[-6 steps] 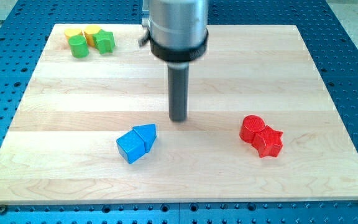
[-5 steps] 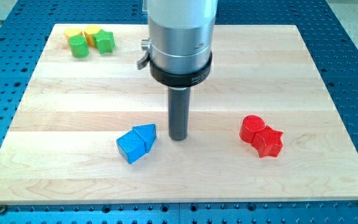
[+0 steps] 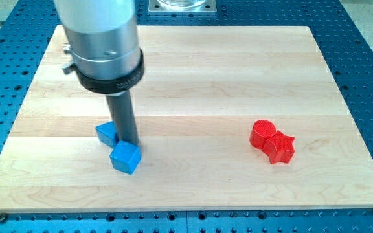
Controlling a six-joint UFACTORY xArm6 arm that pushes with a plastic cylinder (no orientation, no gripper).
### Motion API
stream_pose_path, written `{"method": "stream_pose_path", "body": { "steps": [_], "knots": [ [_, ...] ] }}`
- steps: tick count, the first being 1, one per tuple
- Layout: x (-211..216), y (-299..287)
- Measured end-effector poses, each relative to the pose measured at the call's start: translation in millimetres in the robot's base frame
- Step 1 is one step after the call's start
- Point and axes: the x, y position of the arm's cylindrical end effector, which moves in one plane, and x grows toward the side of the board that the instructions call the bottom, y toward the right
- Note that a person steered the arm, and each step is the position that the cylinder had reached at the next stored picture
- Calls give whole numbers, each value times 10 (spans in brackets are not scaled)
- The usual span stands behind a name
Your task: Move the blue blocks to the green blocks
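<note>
Two blue blocks lie at the board's lower left. A blue cube [image 3: 125, 158] sits nearer the view's bottom. A second blue block [image 3: 107, 133], partly hidden by the rod, lies just up and left of it. My tip [image 3: 128, 141] stands between them, touching or almost touching both. The green blocks do not show; the arm's large grey body covers the board's top left corner.
A red cylinder [image 3: 261, 133] and a red star-shaped block [image 3: 279, 148] touch each other at the right of the wooden board [image 3: 238, 71]. A blue perforated table surrounds the board.
The arm swung left and toward the view's bottom. The two blue blocks shifted left and came apart, the cube turning. The green and yellow blocks at top left are now hidden by the arm.
</note>
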Motion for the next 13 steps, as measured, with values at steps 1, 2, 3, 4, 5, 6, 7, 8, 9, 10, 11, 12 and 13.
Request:
{"method": "stream_pose_path", "body": {
  "steps": [1,2,3,4,5,6,7,8,9,10,11,12,13],
  "knots": [
    [-100,-213],
    [111,-215],
    [203,-275],
    [-73,-528],
    [-298,-655],
    [-383,-673],
    [-869,-790],
    [-876,-793],
    [-734,-796],
    [-948,-813],
    [-1316,-872],
    [-1328,-891],
    [-1401,-940]
  ]
}}
